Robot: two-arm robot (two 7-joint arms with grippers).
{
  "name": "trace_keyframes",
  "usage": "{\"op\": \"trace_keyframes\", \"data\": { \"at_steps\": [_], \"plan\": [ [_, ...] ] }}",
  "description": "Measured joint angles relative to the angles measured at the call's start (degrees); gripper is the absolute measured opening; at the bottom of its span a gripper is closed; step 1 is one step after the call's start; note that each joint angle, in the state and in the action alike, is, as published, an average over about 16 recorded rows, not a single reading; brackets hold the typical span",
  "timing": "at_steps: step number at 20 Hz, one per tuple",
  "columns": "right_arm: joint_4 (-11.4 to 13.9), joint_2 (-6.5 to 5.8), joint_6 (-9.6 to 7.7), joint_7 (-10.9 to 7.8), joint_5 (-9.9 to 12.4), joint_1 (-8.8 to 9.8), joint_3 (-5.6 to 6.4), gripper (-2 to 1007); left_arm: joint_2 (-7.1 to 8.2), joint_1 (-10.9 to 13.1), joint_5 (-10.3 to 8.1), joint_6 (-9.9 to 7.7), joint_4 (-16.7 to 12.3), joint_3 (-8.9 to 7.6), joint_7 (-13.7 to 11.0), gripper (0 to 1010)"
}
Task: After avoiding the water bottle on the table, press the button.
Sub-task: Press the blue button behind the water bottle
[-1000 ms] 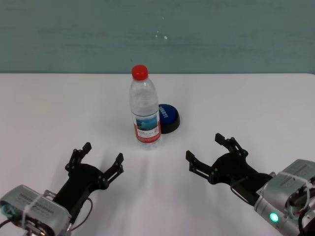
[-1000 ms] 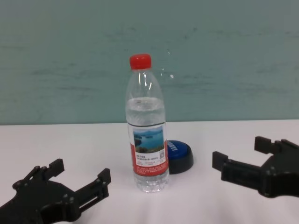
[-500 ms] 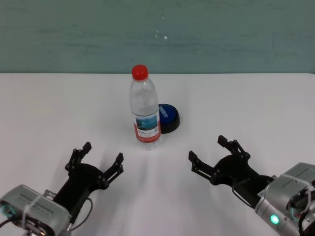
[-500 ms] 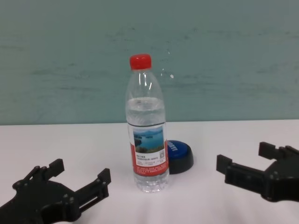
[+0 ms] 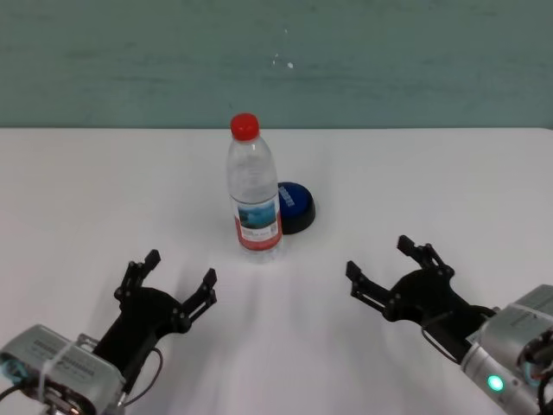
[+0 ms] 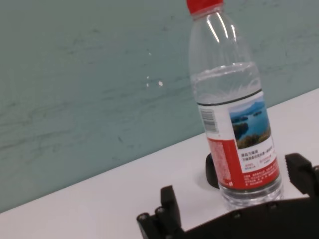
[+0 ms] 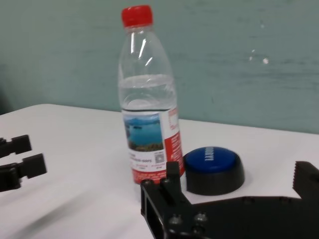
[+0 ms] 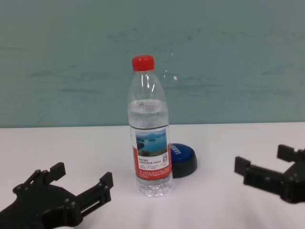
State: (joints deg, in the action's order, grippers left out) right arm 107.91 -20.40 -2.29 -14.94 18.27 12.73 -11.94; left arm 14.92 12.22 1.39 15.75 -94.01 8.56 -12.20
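The white table was seen spread wide, with the water bottle stood upright near its middle. The blue button was set just behind the bottle, to its right. The right gripper was held wide open, well short of the button — the left gripper likewise spread, near the table's front edge.

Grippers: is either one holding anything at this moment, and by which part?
Nothing is held. The left gripper and right gripper are both open over the table, apart from the water bottle and button.
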Motion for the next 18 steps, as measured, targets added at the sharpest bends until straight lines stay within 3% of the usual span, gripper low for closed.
{"op": "trace_keyframes", "data": {
  "at_steps": [10, 18],
  "plan": [
    [0.6, -0.9, 0.02, 0.28, 0.6, 0.74, 2.44, 1004, 0.0, 0.0, 0.0, 0.0, 0.0, 0.0, 0.0, 1000],
    [0.6, -1.32, -0.19, 0.36, 0.7, 1.35, 3.33, 1004, 0.0, 0.0, 0.0, 0.0, 0.0, 0.0, 0.0, 1000]
  ]
}}
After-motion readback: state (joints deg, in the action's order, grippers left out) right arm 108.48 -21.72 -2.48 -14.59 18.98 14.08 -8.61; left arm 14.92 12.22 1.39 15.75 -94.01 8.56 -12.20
